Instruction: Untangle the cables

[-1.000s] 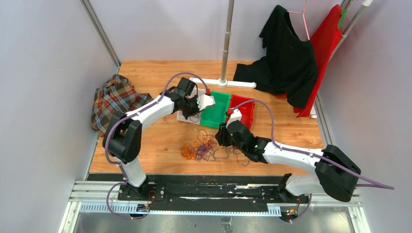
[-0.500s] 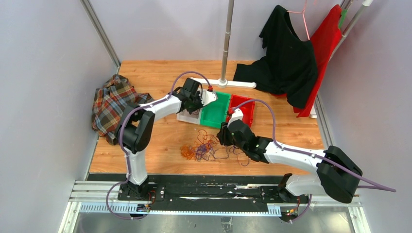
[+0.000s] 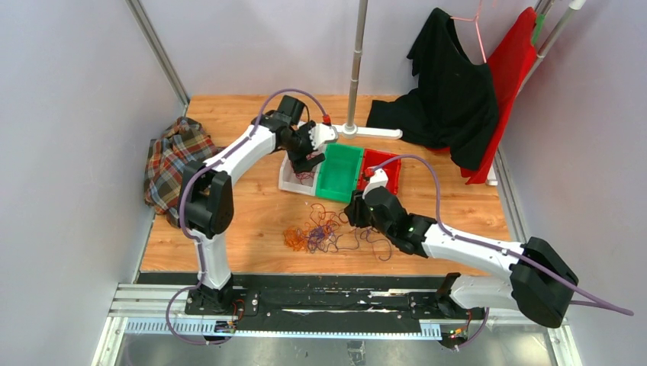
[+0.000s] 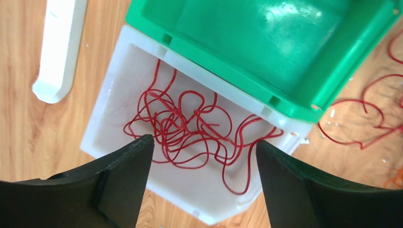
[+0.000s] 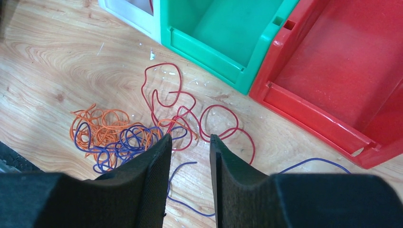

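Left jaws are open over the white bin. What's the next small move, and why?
Probably move the left gripper back over the loose red cables on the table, lower it and close: its jaws look empty, and those loops lie mostly clear of the orange-purple clump.

free: table (image 3: pixel 244 225) left of cables (image 3: pixel 320 235) | obstacle: green bin (image 3: pixel 341 169) behind

Two white arms (image 3: pixel 465 245) with black joints (image 3: pixel 207 206) — lilac cables (image 3: pixel 416 156) looping alongside.

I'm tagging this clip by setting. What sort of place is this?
Probably a robot test cell: plain wall panels around a wooden table, arms bolted to a metal rail, sorting bins beside loose cables.
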`<move>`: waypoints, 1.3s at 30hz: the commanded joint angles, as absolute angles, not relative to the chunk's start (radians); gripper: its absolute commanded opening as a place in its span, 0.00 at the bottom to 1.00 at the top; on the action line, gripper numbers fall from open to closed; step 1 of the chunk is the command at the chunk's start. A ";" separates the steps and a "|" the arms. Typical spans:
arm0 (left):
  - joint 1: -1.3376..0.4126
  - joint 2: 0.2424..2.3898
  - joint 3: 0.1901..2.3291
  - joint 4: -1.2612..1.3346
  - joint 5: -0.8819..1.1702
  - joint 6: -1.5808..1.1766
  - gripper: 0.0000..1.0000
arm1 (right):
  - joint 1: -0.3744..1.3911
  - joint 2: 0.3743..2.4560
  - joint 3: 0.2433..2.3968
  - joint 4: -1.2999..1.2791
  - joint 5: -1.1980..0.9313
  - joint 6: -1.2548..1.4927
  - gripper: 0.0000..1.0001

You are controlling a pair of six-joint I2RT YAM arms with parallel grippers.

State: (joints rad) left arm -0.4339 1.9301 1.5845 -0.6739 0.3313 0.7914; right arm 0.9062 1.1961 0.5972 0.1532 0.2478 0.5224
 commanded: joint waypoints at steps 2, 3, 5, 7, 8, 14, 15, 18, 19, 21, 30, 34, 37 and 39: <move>-0.408 1.888 1.677 -0.918 0.466 0.849 0.87 | 0.892 1.147 0.618 0.109 0.275 0.504 0.37; -0.405 1.883 1.683 -0.932 0.474 0.851 0.89 | 0.892 1.140 0.618 0.102 0.278 0.502 0.38; -0.398 1.866 1.687 -0.946 0.483 0.850 0.90 | 0.892 1.126 0.619 0.090 0.282 0.497 0.40; -0.392 1.848 1.692 -0.947 0.471 0.836 0.90 | 0.891 1.115 0.620 0.076 0.285 0.494 0.41; -0.391 1.841 1.696 -0.947 0.461 0.816 0.91 | 0.892 1.110 0.622 0.071 0.282 0.494 0.42; -0.390 1.715 1.576 -1.001 0.422 0.737 0.98 | 0.893 1.088 0.618 0.023 0.269 0.497 0.48; -0.390 1.668 1.525 -1.007 0.442 0.722 0.98 | 0.893 1.086 0.614 0.022 0.266 0.497 0.48; -0.422 1.586 1.366 -1.011 0.508 0.676 0.99 | 0.893 1.084 0.613 0.006 0.257 0.492 0.49; -0.444 1.564 1.320 -1.010 0.518 0.668 0.98 | 0.893 1.083 0.616 -0.006 0.254 0.487 0.49; -0.501 1.528 1.239 -1.006 0.543 0.668 0.97 | 0.893 1.078 0.628 -0.039 0.238 0.474 0.49; -0.596 1.537 1.067 -0.781 0.455 0.767 0.91 | 0.896 1.035 0.633 -0.150 0.192 0.450 0.46; -0.596 1.585 1.050 -0.689 0.441 0.792 0.85 | 0.896 0.988 0.602 -0.139 0.214 0.460 0.43; -0.602 1.617 1.056 -0.677 0.468 0.819 0.79 | 0.896 0.973 0.584 -0.118 0.215 0.474 0.42; -0.610 1.620 1.047 -0.681 0.490 0.844 0.70 | 0.897 0.977 0.586 -0.115 0.212 0.477 0.42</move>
State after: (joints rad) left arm -0.5972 1.6085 1.0634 -0.7322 0.4519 0.7795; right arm 0.9066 0.9844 0.6022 -0.1169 0.2081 0.4713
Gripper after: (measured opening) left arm 0.769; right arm 0.422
